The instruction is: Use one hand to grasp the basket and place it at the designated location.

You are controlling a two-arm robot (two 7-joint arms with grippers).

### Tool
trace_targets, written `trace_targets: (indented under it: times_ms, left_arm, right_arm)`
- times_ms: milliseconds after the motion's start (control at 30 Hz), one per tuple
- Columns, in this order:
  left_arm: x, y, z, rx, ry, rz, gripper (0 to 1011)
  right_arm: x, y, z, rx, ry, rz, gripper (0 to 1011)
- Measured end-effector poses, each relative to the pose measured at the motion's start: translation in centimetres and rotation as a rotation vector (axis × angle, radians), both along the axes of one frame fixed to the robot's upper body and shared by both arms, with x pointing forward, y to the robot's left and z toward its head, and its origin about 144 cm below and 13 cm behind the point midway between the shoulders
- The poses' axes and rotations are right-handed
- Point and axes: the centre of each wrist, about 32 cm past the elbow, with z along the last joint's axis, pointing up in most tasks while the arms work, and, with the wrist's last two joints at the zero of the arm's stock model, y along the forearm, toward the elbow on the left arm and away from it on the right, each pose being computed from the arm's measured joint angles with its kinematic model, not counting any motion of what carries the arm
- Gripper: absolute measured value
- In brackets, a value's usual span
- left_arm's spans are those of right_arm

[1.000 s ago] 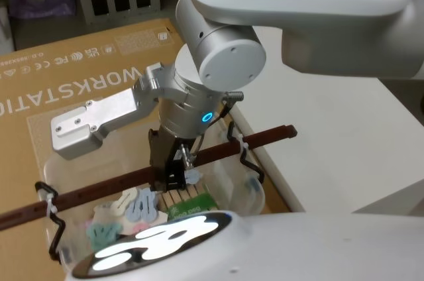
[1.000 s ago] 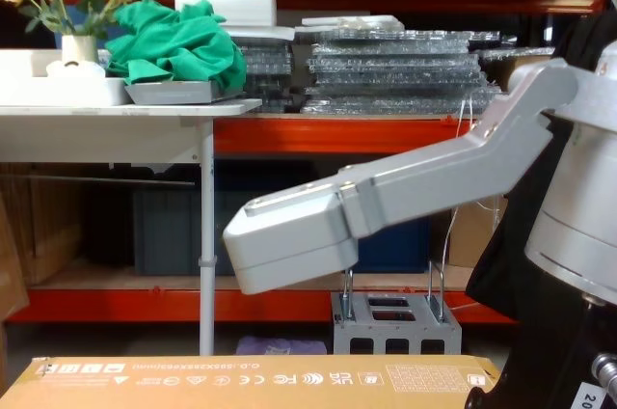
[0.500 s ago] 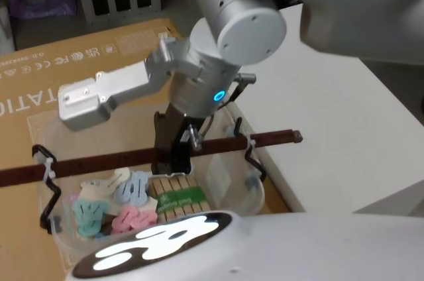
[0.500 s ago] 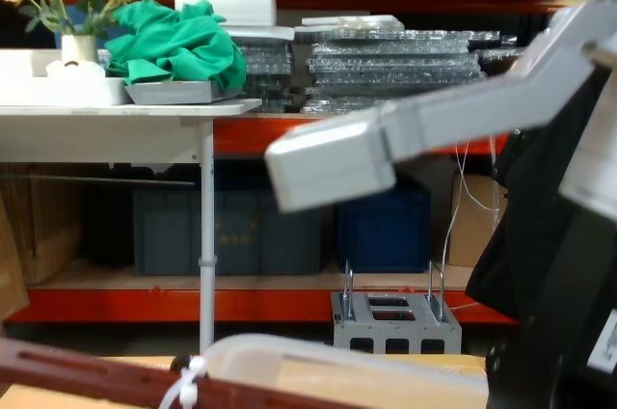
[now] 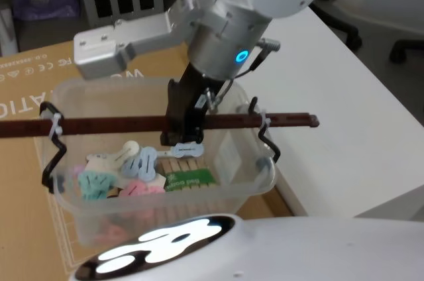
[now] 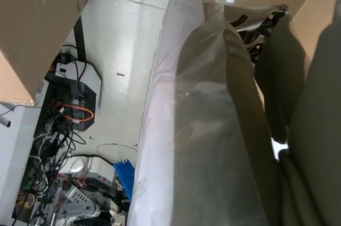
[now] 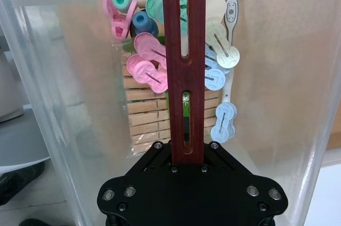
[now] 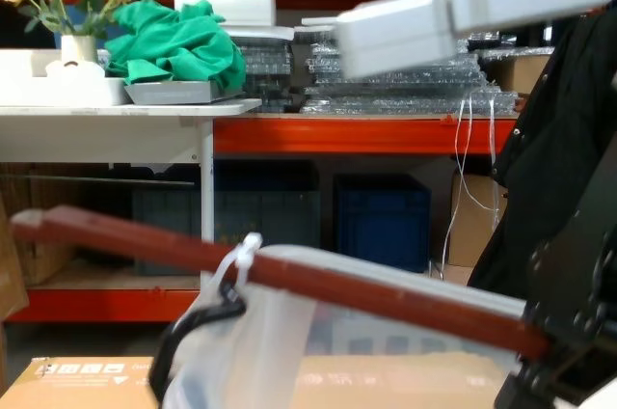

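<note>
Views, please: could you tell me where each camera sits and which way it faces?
Head: high, facing down at basket; right arm, right gripper shut on handle.
Chest: low, facing forward; handle, right arm overhead.
Left wrist: faces floor.
Right wrist: faces along handle into basket.
Shared by head, chest, right wrist: handle, basket.

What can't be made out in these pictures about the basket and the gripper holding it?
- Head view: the basket's underside, hidden by the robot's body; whether it clears the box is unclear.
- Head view: the handle's left end, cut off by the edge.
- Right wrist view: the right gripper's fingertips, hidden behind its black plate.
- Chest view: the basket's contents, blurred close to the lens.
- Head view: print on the green card, too small.
</note>
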Motion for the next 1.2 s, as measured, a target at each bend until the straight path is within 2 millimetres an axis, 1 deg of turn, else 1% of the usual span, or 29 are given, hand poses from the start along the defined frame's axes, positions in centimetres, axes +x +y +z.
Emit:
trace_targets:
  times_ms: [133, 333, 367, 567, 767, 800, 867, 967, 1000, 1067, 1100, 1200]
  left_arm:
    - [0.0, 0.0, 0.0, 0.0, 0.0, 0.0, 0]
    - [0.0, 0.0, 0.0, 0.0, 0.0, 0.0, 0]
    - [0.0, 0.0, 0.0, 0.0, 0.0, 0.0, 0]
    - [0.0, 0.0, 0.0, 0.0, 0.0, 0.0, 0]
    - [0.0, 0.0, 0.0, 0.0, 0.0, 0.0, 0]
    - [0.0, 0.0, 0.0, 0.0, 0.0, 0.001, 0]
    - [0.0, 0.0, 0.0, 0.0, 0.0, 0.0, 0]
    - [0.0, 0.0, 0.0, 0.0, 0.0, 0.0, 0]
    - [0.0, 0.0, 0.0, 0.0, 0.0, 0.0, 0]
    - [0.0, 0.0, 0.0, 0.0, 0.0, 0.0, 0]
    - [0.0, 0.0, 0.0, 0.0, 0.0, 0.0, 0]
    - [0.0, 0.0, 0.0, 0.0, 0.0, 0.001, 0]
  right_arm:
    - [0.3, -1.2, 1.2, 0.001, -0.004, -0.032, 0]
    - [1.1, -2.7, 2.5, -0.006, 0.0, -0.094, 0]
    - [1.1, -2.7, 2.5, -0.006, 0.0, -0.094, 0]
    - [2.4, -5.0, 3.9, -0.003, 0.012, -0.188, 0]
    - [3.4, -6.8, 5.0, 0.006, 0.018, -0.258, 0]
    - [3.8, -7.4, 5.4, 0.01, 0.019, -0.28, 0]
    - [4.0, -7.9, 5.7, 0.011, 0.02, -0.298, 0]
    - [4.8, -9.2, 6.4, 0.012, 0.019, -0.351, 0]
    - [4.8, -9.2, 6.4, 0.012, 0.019, -0.351, 0]
    - [5.3, -10.0, 6.8, 0.012, 0.02, -0.385, 0]
    - [5.3, -10.0, 6.8, 0.012, 0.02, -0.385, 0]
    - [6.3, -11.7, 7.2, 0.005, 0.028, -0.457, 0]
